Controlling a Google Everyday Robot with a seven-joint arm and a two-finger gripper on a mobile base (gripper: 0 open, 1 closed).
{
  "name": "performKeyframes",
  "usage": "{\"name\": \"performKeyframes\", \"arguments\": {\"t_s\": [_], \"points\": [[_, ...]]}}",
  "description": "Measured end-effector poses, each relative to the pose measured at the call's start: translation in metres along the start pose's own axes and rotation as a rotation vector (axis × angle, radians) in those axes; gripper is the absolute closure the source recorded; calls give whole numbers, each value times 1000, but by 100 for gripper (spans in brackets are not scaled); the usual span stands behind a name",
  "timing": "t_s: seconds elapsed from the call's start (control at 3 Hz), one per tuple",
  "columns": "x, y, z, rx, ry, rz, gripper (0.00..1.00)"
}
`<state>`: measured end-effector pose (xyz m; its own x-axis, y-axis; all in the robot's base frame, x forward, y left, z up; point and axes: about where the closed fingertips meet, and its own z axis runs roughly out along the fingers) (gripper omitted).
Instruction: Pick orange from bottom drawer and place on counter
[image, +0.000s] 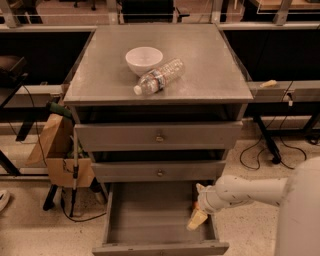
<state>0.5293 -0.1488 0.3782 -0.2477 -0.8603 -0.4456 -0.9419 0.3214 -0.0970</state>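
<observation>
The bottom drawer (145, 217) is pulled out and shows its plain grey floor. My gripper (197, 216) reaches in from the right and sits low at the drawer's right side, near the right wall. Only a small orange-red sliver of the orange (194, 205) shows, right against the gripper's left edge; the white arm hides the rest. I cannot tell whether the gripper is around it or just beside it. The counter (215, 65) is the flat grey top of the cabinet, above the two partly open upper drawers.
A white bowl (144, 59) and a clear plastic bottle (159, 76) lying on its side sit on the counter's middle-left. A cardboard box (55, 150) and a stick lean against the cabinet's left side. Cables lie on the floor at the right.
</observation>
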Motion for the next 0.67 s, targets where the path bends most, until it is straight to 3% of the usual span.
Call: {"name": "performKeyframes", "arguments": {"t_s": [0.33, 0.67], "points": [[3, -20, 39, -12, 27, -51, 0], [22, -53, 83, -23, 28, -144, 0]]}}
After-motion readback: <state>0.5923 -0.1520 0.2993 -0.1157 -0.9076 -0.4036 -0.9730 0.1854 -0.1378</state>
